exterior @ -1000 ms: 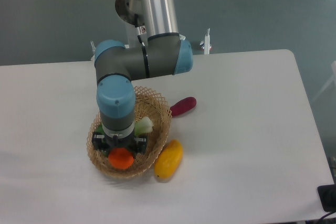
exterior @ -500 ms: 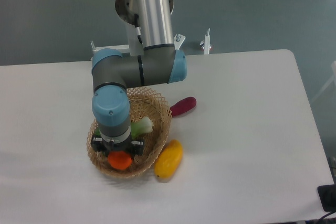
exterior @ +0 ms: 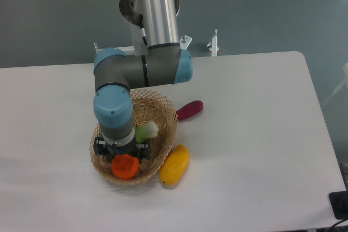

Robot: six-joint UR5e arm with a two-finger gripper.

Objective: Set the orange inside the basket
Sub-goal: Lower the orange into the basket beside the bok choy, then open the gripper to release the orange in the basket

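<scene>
The orange (exterior: 125,167) sits low inside the basket (exterior: 166,113), at its front edge, directly under the gripper (exterior: 123,157). You can tell that the fingers are spread wide, and that they do not have hold of the orange; they show on either side of the wrist. A pale green vegetable (exterior: 147,131) lies in the basket just behind the gripper. Outside the basket: a yellow fruit (exterior: 175,164) touching its right rim, and a purple vegetable (exterior: 189,110) near its upper right, both on the bench (exterior: 255,134).

Risks: if you lift before full release, the orange rides up or rolls over the shallow front rim. A sideways exit could snag the lattice and drag the basket.
</scene>
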